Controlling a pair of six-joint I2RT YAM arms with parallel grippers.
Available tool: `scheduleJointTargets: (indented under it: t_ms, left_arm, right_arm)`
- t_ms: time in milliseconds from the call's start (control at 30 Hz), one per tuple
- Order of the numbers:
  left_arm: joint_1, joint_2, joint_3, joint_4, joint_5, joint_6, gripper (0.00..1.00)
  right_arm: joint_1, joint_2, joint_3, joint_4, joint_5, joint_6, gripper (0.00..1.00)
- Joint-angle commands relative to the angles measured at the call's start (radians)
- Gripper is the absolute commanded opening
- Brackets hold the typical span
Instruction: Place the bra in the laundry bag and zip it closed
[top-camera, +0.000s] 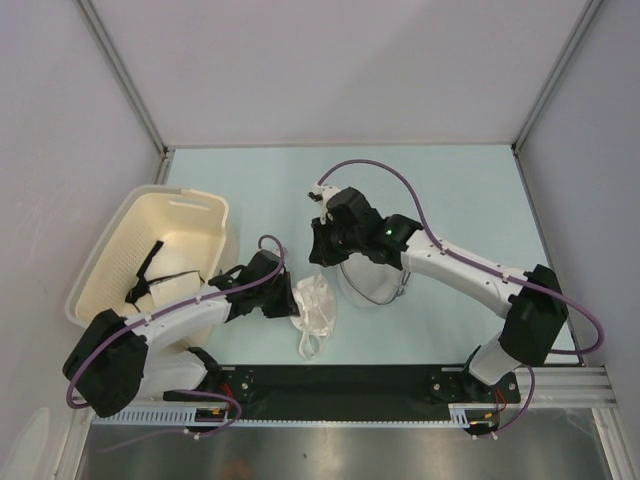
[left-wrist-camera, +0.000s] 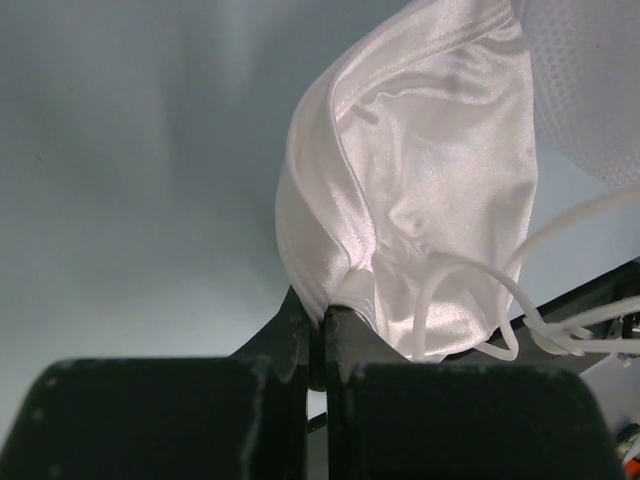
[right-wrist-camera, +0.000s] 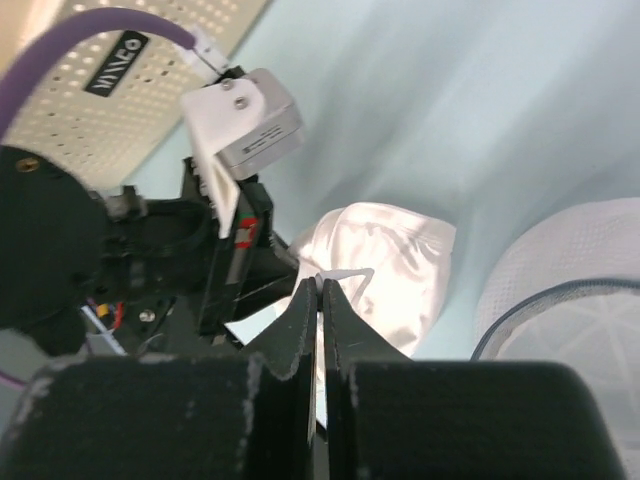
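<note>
The bra (top-camera: 316, 308), shiny white satin, hangs crumpled just above the table with its thin straps dangling. My left gripper (top-camera: 288, 298) is shut on the bra's folded edge, seen close in the left wrist view (left-wrist-camera: 322, 310) below the bra's cup (left-wrist-camera: 420, 180). The laundry bag (top-camera: 375, 285), round white mesh with a dark rim, sits tilted right of the bra, partly under my right arm. My right gripper (top-camera: 325, 255) hovers at the bag's left edge. In its own view the right gripper (right-wrist-camera: 321, 282) is shut on a thin white strip in front of the bra (right-wrist-camera: 395, 265). Whether that strip belongs to the bag (right-wrist-camera: 570, 290) or the bra I cannot tell.
A large cream slotted basket (top-camera: 150, 250) stands at the left with a black strappy garment (top-camera: 148, 270) inside, close behind my left arm. Mesh of the bag (left-wrist-camera: 590, 80) fills the left wrist view's top right corner. A black rail (top-camera: 350, 380) runs along the near edge.
</note>
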Motion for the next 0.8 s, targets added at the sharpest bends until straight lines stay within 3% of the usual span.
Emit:
scheduleJointTargets:
  t_ms: [0,133,433,600,767]
  left_arm:
    - [-0.008,-0.014,-0.013,0.045,0.035,-0.006,0.0]
    - [-0.008,0.008,-0.015,0.044,0.042,-0.003,0.0]
    - [-0.008,0.011,-0.008,0.042,0.038,-0.009,0.0]
    - [-0.007,0.009,-0.008,0.042,0.033,-0.02,0.0]
    - [-0.003,0.015,-0.018,0.05,0.036,-0.031,0.0]
  right_arm:
    - [-0.013,0.017,0.074,0.015,0.098,-0.032,0.0]
    - [-0.056,0.004,0.094,0.014,0.174,-0.017,0.09]
    - [-0.002,0.079,0.067,0.021,0.066,-0.048,0.18]
    - [0.007,0.156,0.083,0.022,0.013,-0.046,0.47]
    - [0.013,0.276,0.24,-0.149,0.006,-0.063,0.58]
